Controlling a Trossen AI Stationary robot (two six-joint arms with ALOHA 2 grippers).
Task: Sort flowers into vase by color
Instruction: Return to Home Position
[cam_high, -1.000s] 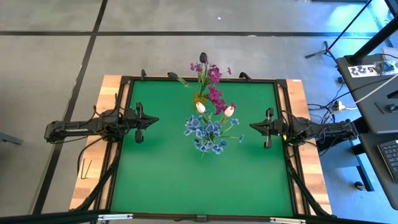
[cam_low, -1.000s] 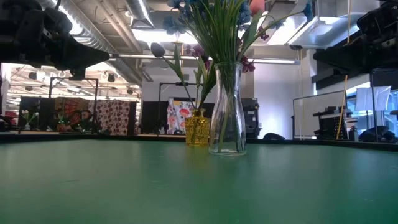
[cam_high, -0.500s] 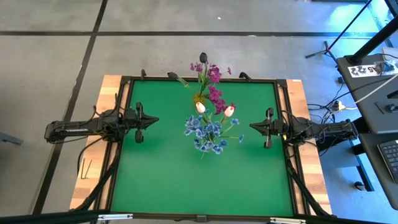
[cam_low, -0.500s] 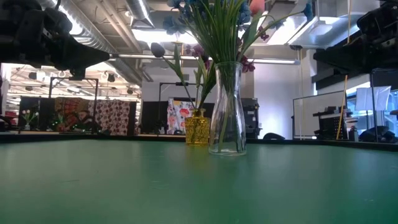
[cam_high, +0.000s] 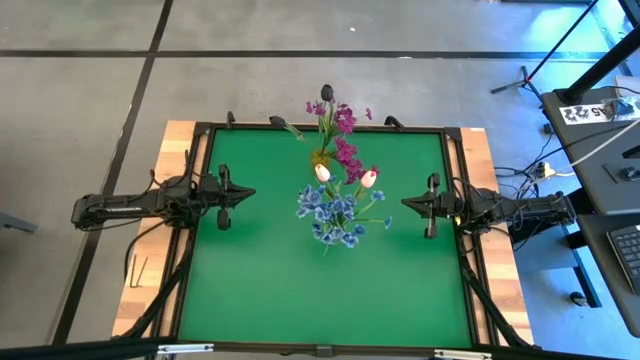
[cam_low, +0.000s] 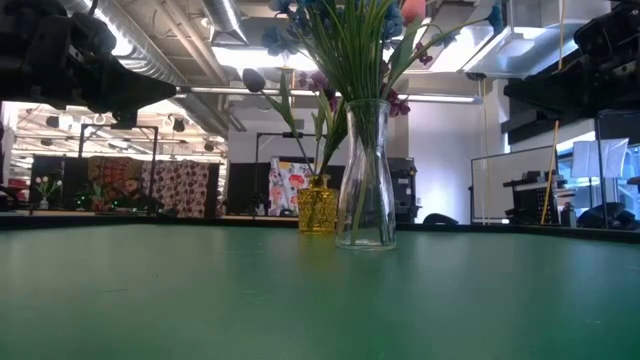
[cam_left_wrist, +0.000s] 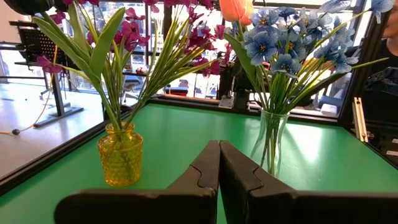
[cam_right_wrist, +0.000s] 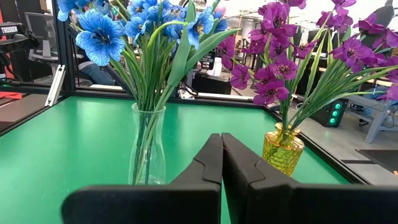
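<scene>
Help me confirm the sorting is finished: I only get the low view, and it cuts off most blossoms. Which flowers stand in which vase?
Observer: The clear vase holds the blue flowers and the white-pink tulips. The yellow vase holds the magenta flowers and the dark tulips.
Operator: Is either arm holding a stem?
Observer: No. The left gripper and the right gripper both have their fingers shut on nothing. They sit at the table's left and right sides, apart from the vases.
</scene>
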